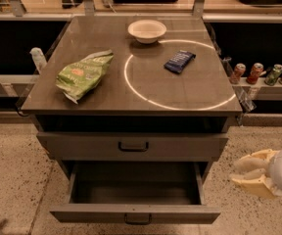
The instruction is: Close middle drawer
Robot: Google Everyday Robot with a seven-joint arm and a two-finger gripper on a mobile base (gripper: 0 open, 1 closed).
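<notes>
Camera view: my gripper (236,172) sits at the right edge of the scene, low, beside the cabinet's right flank and touching nothing. Its two cream fingers (252,161) point left toward the cabinet, one above the other. The jaws stand apart with a clear gap between them, and nothing is held. The middle drawer (92,213) lies to the left of my jaws and slightly lower. It is pulled well out, so its deep grey tray shows bare, and its shallow front carries a small dark loop handle (137,219) at centre. The near corner of that front is close to my fingers but apart from them. Left of my jaws and a little higher is the top drawer (190,147), shut flush, with its own dark handle (133,146). Higher again is the cabinet top (131,99), marked with a pale ring (131,89). A white bowl (147,31) stands at its far edge. A dark blue snack packet (179,61) lies inside the ring, and a green chip bag (84,73) lies outside it on the side farthest from my jaws. Straight above my jaws, a row of drink cans (255,72) stands on a side ledge.
</notes>
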